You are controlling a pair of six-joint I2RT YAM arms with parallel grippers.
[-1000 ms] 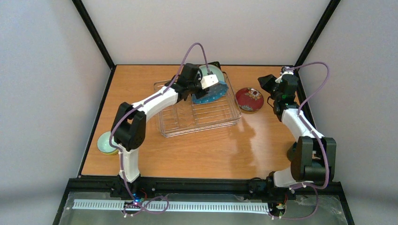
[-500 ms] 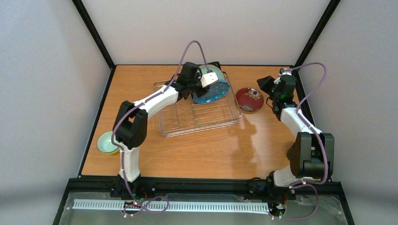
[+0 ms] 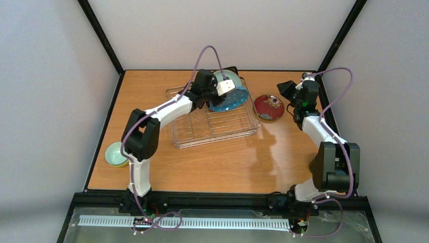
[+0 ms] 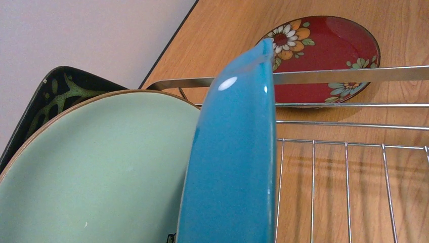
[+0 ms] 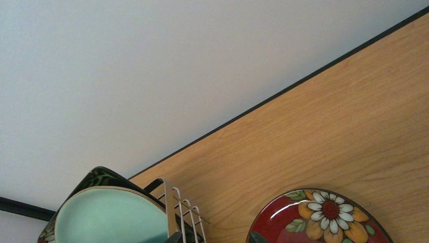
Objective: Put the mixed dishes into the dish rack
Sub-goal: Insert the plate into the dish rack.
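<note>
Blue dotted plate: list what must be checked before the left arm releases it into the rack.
1. Grip: ok. The left gripper holds the blue dotted plate on edge over the dish rack.
2. Neighbours: ok. The pale mint plate stands close behind it, and the black square floral plate behind that.
3. Lower edge seated between tines: cannot tell, as it is hidden in every view.
4. Other arm clear: ok. The right gripper is open and outside the rack.
5. Next dish: ok. The small red floral plate lies flat on the table, to the right of the rack.
</note>
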